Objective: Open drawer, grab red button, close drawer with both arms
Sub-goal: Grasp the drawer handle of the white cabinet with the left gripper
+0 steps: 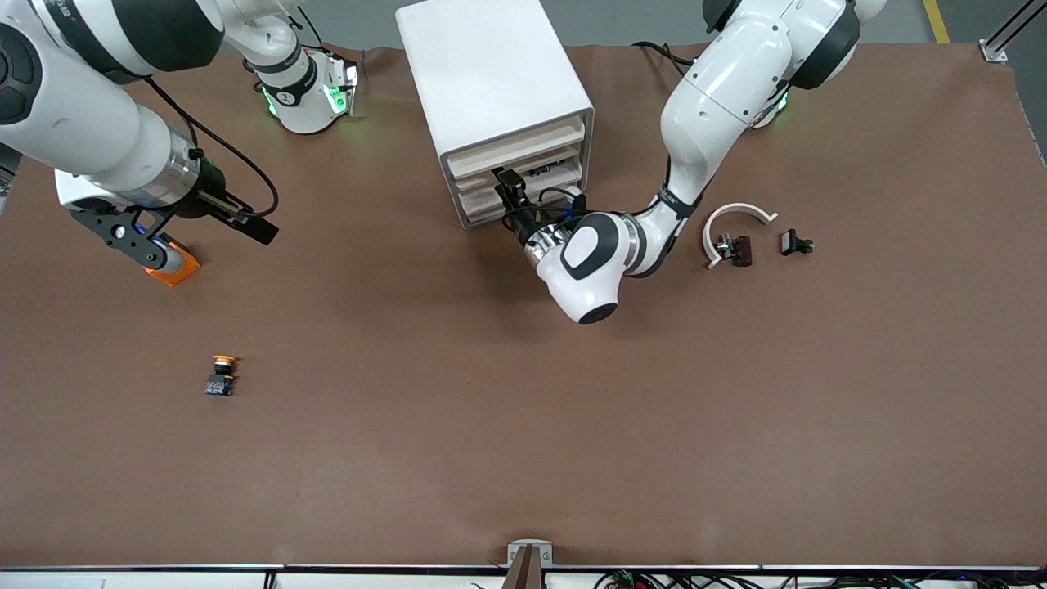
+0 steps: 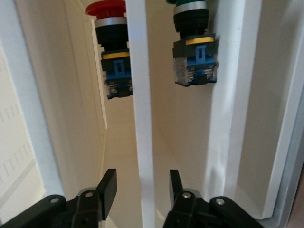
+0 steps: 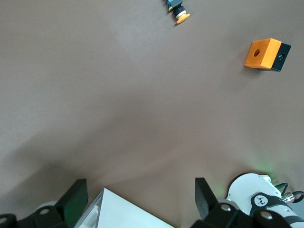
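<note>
The white cabinet (image 1: 491, 74) stands between the two arm bases, its three cream drawers facing the front camera; the lowest drawer (image 1: 483, 214) looks shut. My left gripper (image 1: 512, 195) is at the drawer fronts. In the left wrist view the left gripper (image 2: 141, 187) is open, and a white drawer lip (image 2: 142, 118) runs between its fingers (image 2: 107, 187) without touching them. The red-capped button (image 2: 107, 8) lies in the tray on one side of that lip. My right gripper (image 1: 176, 225) waits open and empty, high over the right arm's end of the table.
A green-capped button (image 2: 190, 9) lies in the neighbouring tray. An orange cube (image 1: 176, 266) sits under the right gripper, and a yellow-capped button (image 1: 221, 375) lies nearer the front camera. A white curved piece (image 1: 736, 217) and small dark parts (image 1: 795, 243) lie toward the left arm's end.
</note>
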`<state>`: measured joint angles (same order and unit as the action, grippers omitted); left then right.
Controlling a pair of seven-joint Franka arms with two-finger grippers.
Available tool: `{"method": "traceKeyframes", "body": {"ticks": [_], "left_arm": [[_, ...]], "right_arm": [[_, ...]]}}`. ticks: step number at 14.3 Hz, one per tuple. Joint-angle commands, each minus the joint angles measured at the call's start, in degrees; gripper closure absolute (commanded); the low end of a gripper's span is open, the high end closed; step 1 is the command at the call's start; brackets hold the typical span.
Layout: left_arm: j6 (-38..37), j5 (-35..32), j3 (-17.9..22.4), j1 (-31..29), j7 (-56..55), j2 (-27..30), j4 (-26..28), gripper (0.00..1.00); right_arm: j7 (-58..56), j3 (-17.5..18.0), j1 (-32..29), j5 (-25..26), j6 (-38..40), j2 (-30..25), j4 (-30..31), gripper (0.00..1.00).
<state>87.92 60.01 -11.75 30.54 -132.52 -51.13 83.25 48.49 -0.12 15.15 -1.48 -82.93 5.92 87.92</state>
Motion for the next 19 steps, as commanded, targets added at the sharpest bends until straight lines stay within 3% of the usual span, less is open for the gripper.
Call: {"method": "traceKeyframes", "body": {"ticks": [1,6,9,11,13,16,19], "left_arm": [[-0.8,1.3,0.2,0.2,0.0,-1.0,-0.7,0.48],[-1.0,0.5,0.2,1.4,-2.1,-1.0,-0.5,0.51],[-1.0,0.4,0.6,1.4,-4.3,-0.6,-0.6,0.71],[-1.0,-1.7,0.9,1.0,-5.5,-0.5,-0.6,0.72],[-0.8,-4.1,0.9,1.6,-6.3,-0.6,-0.8,0.87],[-0.8,-4.1,0.9,1.5,-6.7,-0.3,-0.8,1.00],[-0.7,-3.6,1.3,-0.4,-9.6,-0.9,-1.0,1.00]], "right_arm": [[2.3,-0.1,0.6,0.2,1.3,1.2,-1.5,0.00],[4.8,-0.1,1.7,0.4,4.3,1.3,-0.8,0.00],[4.7,-0.1,1.7,0.4,4.4,1.4,-1.3,0.00],[4.8,-0.1,1.9,0.3,4.3,1.4,-1.3,0.00],[4.8,-0.1,1.9,-0.2,3.2,1.4,-1.3,0.00],[4.8,-0.1,3.1,-0.3,-0.2,1.4,-1.3,0.00],[4.9,-0.1,4.4,-0.3,-1.5,1.4,-1.3,0.00]]}}
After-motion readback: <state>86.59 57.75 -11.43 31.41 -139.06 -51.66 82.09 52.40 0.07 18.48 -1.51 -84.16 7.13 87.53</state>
